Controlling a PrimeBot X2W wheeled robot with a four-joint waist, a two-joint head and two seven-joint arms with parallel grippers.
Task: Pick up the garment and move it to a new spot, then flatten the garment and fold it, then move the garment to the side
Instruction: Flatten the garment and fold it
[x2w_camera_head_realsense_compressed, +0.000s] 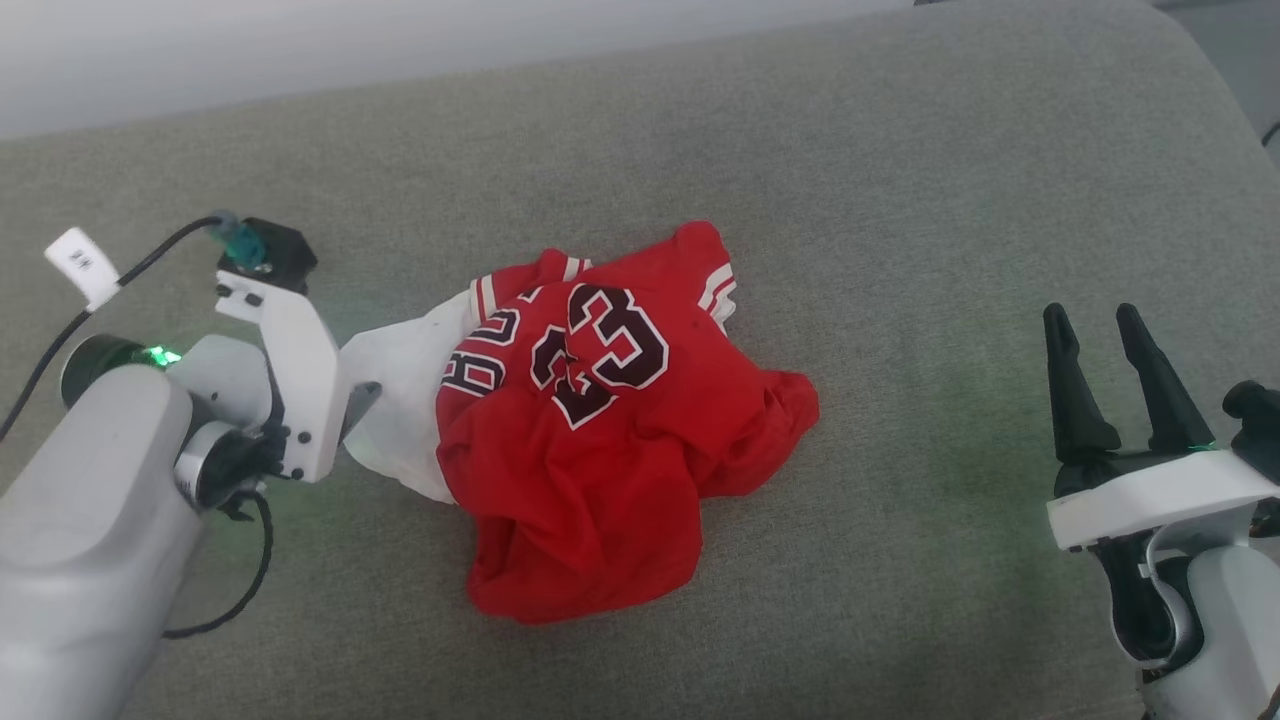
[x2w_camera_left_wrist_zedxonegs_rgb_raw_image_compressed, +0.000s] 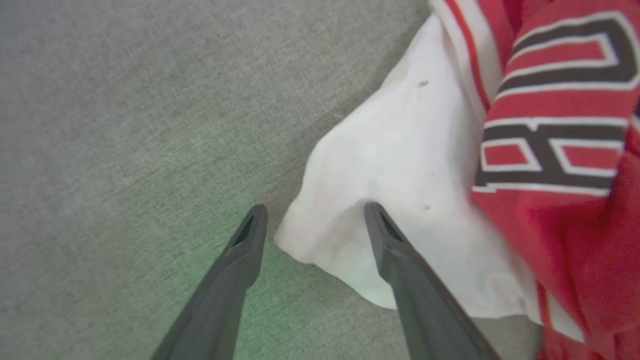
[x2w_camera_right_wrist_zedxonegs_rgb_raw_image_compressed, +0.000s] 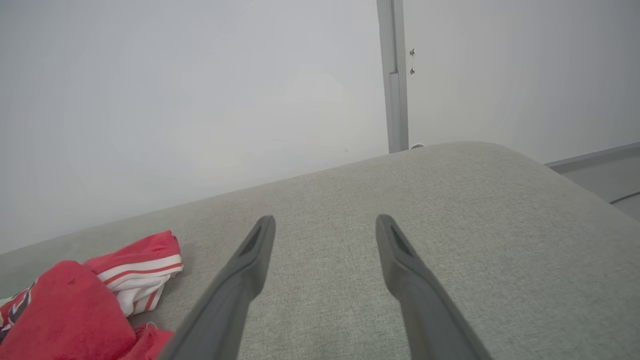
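Observation:
The garment (x2w_camera_head_realsense_compressed: 600, 440) lies crumpled in the middle of a grey fabric cushion (x2w_camera_head_realsense_compressed: 900, 200), red, with a dark "23" facing up and a white sleeve (x2w_camera_head_realsense_compressed: 410, 400) spread to its left. My left wrist (x2w_camera_head_realsense_compressed: 290, 370) hangs right at that sleeve. In the left wrist view my left gripper (x2w_camera_left_wrist_zedxonegs_rgb_raw_image_compressed: 315, 209) is open, and the white sleeve's corner (x2w_camera_left_wrist_zedxonegs_rgb_raw_image_compressed: 400, 165) lies between its two fingers just over the cushion. My right gripper (x2w_camera_head_realsense_compressed: 1090, 312) stands open well right of the garment, holding nothing. The right wrist view has those jaws (x2w_camera_right_wrist_zedxonegs_rgb_raw_image_compressed: 325, 220) over bare cushion and the garment (x2w_camera_right_wrist_zedxonegs_rgb_raw_image_compressed: 75, 310) at lower left.
A black cable with a white tag (x2w_camera_head_realsense_compressed: 82, 265) loops off my left arm. The cushion rounds off at its far edge and right corner, with a pale wall behind, a grey upright strip (x2w_camera_right_wrist_zedxonegs_rgb_raw_image_compressed: 395, 75) and floor (x2w_camera_right_wrist_zedxonegs_rgb_raw_image_compressed: 600, 175) beyond the right side.

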